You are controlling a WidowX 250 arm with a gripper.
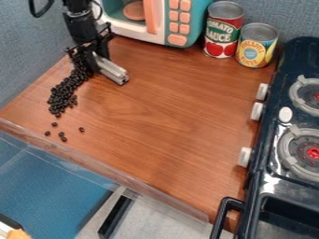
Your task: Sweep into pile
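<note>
Small black beans (64, 94) lie in an elongated heap on the left part of the wooden table (156, 107), running from under the gripper down toward the front left. Several loose beans (61, 134) are scattered nearer the front edge, apart from the heap. The black gripper (93, 67) hangs at the upper left, over the heap's back end. A grey metal bar-like tool (112, 70) is at the gripper, slanting down to the right at table level. How the gripper meets the tool is hard to make out.
A toy microwave (156, 18) stands behind the gripper. Beside it are a tomato sauce can (222, 30) and a pineapple can (256, 45). A dark toy stove (274, 140) borders the right side. A clear raised strip (106, 169) runs along the front edge.
</note>
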